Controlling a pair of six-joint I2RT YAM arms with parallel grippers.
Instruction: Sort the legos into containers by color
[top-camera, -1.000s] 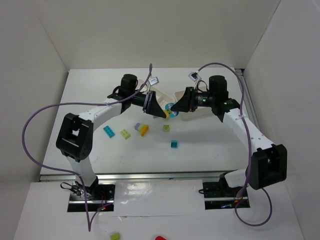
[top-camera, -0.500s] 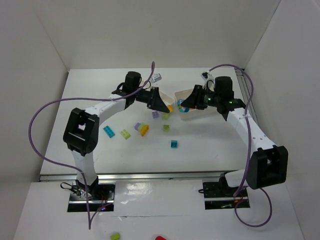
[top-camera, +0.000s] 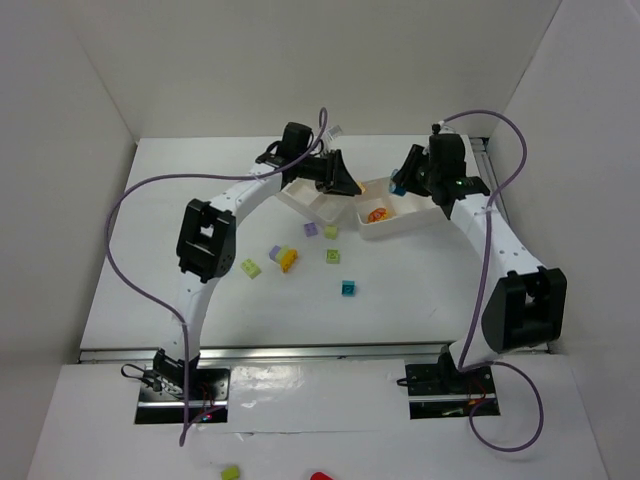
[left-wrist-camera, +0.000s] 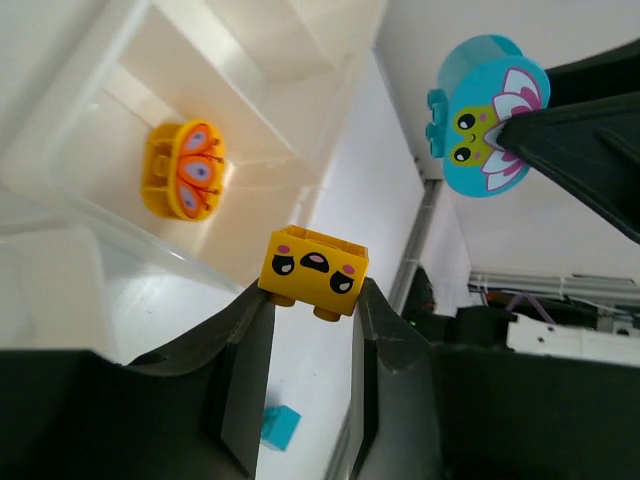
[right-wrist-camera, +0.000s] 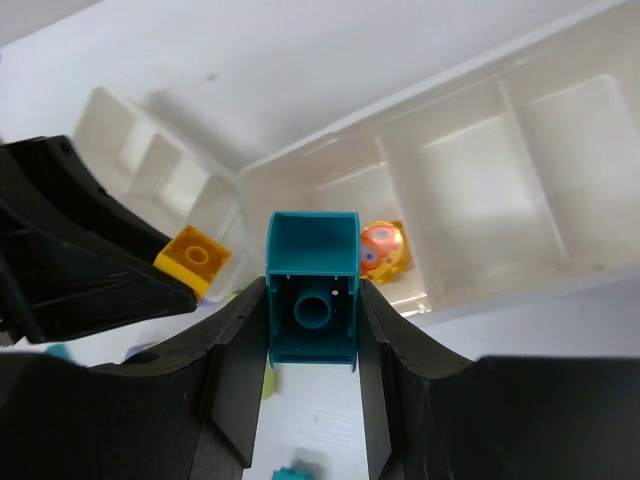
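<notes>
Jaws of left gripper (left-wrist-camera: 313, 297) clamp boxy yellow brick (left-wrist-camera: 314, 266); right gripper (right-wrist-camera: 312, 298) clamps teal brick (right-wrist-camera: 312, 285).

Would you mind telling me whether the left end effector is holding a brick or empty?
Holding: the left end effector is shut on a yellow brick with a face, pinched between both fingers.

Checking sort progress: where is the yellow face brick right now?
The yellow face brick is pinched in the left gripper, mid-frame in the left wrist view, just beside the end compartment of the white tray that holds the orange butterfly brick.
</notes>
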